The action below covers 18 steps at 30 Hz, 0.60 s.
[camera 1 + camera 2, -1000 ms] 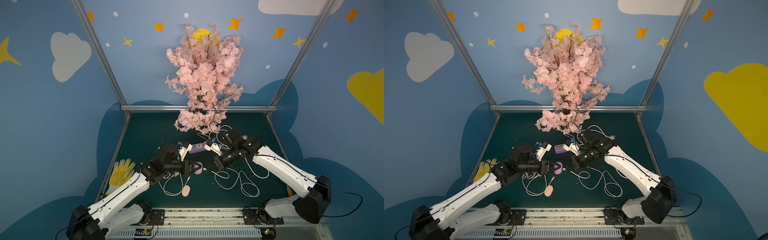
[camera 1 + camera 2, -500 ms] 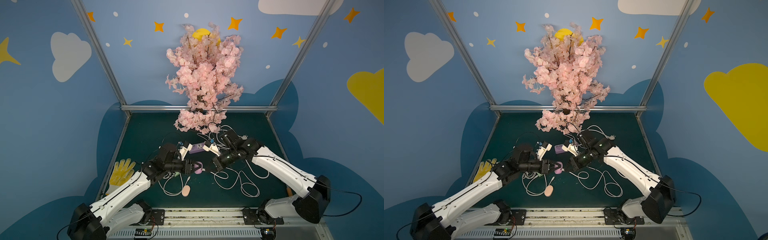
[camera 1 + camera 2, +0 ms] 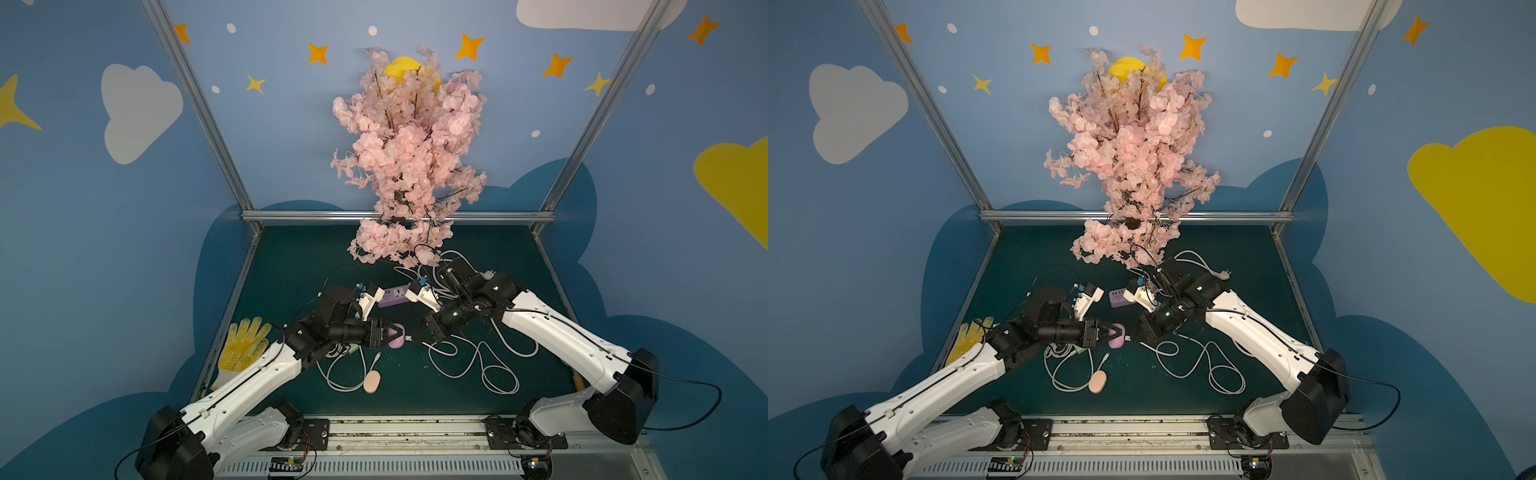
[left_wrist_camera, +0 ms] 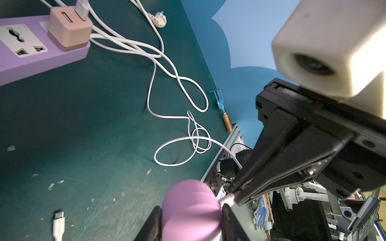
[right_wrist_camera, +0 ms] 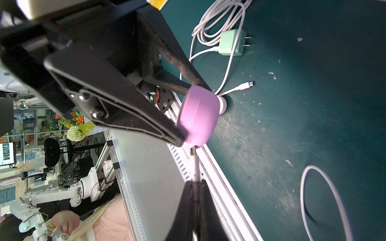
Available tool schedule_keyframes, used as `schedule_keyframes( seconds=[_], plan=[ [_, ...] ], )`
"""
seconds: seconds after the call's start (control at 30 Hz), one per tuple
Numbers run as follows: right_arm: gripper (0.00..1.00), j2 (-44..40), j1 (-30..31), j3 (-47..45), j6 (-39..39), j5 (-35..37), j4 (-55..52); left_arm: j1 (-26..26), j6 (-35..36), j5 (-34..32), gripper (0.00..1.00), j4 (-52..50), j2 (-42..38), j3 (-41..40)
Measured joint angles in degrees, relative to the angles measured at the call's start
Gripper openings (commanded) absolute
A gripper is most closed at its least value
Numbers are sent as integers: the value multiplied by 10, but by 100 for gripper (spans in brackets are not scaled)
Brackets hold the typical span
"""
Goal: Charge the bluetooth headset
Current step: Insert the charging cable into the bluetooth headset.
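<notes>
The bluetooth headset is a rounded purple case (image 3: 397, 341) (image 3: 1118, 337) held just above the green mat. My left gripper (image 4: 191, 218) is shut on it, one black finger on each side (image 5: 173, 133). My right gripper (image 5: 195, 188) (image 3: 417, 338) is shut on the white plug (image 5: 195, 164) of a charging cable. The plug's metal tip meets the edge of the case (image 5: 198, 116). In the left wrist view the plug (image 4: 226, 198) touches the side of the case (image 4: 190, 206). The cable (image 4: 181, 139) trails back across the mat.
A purple power strip (image 3: 392, 296) (image 4: 31, 52) with a pink charger cube (image 4: 70, 29) lies behind the grippers. A green charger (image 5: 230, 42), a loose cable end (image 4: 58, 223), a peach oval (image 3: 371, 381), a yellow glove (image 3: 243, 345) and a pink blossom tree (image 3: 409, 166) are around.
The right gripper with the plug has crept slightly closer to the purple case. The left arm and the case have stayed where they were.
</notes>
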Motion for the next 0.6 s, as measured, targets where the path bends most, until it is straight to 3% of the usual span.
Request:
schedule_keyframes(
  seconds=[0.6],
  plan=[
    [0,13,24,33,-17,48,-39,3,-23,16,4,7,10,0]
  ],
)
